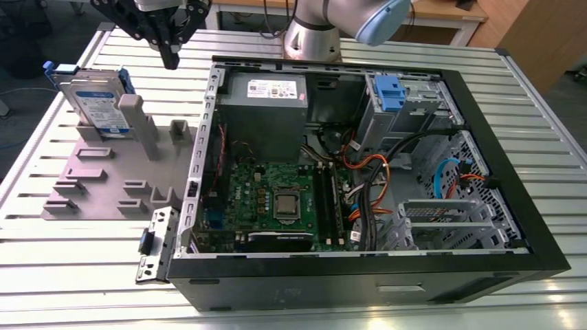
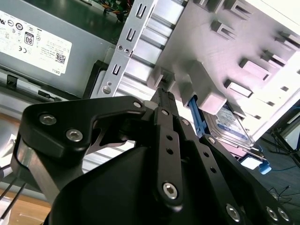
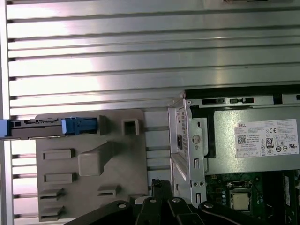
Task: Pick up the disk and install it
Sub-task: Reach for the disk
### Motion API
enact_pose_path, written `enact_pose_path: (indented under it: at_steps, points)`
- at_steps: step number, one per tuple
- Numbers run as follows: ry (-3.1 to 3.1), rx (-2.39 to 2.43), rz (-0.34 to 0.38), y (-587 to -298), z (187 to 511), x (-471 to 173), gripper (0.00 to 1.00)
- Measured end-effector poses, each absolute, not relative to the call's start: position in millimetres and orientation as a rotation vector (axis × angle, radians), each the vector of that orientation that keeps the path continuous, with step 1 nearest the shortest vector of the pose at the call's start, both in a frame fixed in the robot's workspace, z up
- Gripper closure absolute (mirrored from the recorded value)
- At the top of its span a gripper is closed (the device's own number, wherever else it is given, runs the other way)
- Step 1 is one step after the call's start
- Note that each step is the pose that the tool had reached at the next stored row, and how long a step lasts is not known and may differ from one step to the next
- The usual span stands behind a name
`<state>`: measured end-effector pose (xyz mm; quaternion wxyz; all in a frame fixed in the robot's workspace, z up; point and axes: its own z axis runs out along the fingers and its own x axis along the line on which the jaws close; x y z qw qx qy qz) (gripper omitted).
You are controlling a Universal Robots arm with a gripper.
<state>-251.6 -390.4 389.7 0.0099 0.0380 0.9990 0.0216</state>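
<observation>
The disk [image 1: 95,104], silver with a white-and-blue label and a blue bracket, stands on edge in a grey holder [image 1: 101,185] at the exterior view's left. My gripper [image 1: 172,60] hangs above the table between the disk and the open computer case [image 1: 541,227], fingers shut together with nothing in them. It is off to the side of the disk and higher, not touching it. In the second wrist view the disk [image 2: 232,127] lies past the gripper [image 2: 164,96]. In the first wrist view the disk [image 3: 42,127] shows edge-on, apart from the gripper [image 3: 157,183].
The case lies open on a slatted metal table [image 1: 73,275]. Inside are a grey power-supply box [image 1: 266,103], a motherboard [image 1: 275,199], loose cables [image 1: 376,172] and a drive bay with a blue bracket [image 1: 390,93]. The arm's base [image 1: 317,34] stands behind the case.
</observation>
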Motion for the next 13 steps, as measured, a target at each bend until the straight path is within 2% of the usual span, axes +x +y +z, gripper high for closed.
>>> enact_pose_path:
  at_steps: [13]
  points:
    - [3.119, 0.118, 0.067, -387.5, 389.6, -261.5, 0.89]
